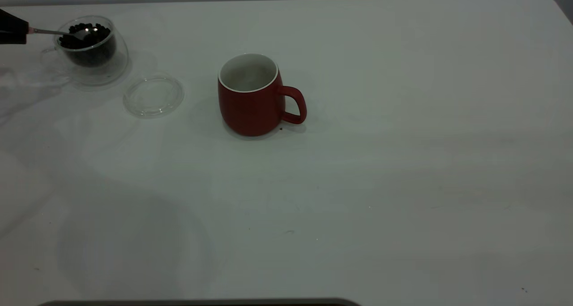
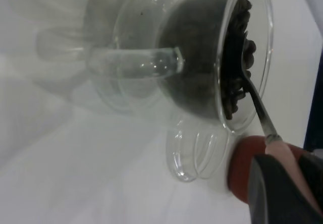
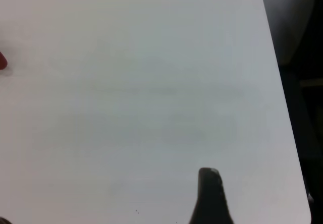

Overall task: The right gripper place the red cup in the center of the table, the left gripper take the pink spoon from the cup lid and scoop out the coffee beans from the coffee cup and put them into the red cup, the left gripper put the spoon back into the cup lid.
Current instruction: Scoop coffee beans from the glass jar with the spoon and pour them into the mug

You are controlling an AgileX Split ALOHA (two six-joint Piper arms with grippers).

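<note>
Black left gripper (image 1: 13,28), upper left of the frame, clamps the pink spoon (image 1: 53,31), bowl in the coffee cup's (image 1: 91,50) coffee beans (image 1: 87,37); right gripper is open.

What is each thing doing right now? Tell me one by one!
red cup: upright, empty, mid-table.
coffee cup: upright, holds beans.
coffee beans: heaped in the coffee cup.
pink spoon: gripped, bowl in the beans.
cup lid: flat on the table, bare.
left gripper: shut on the spoon.
</note>
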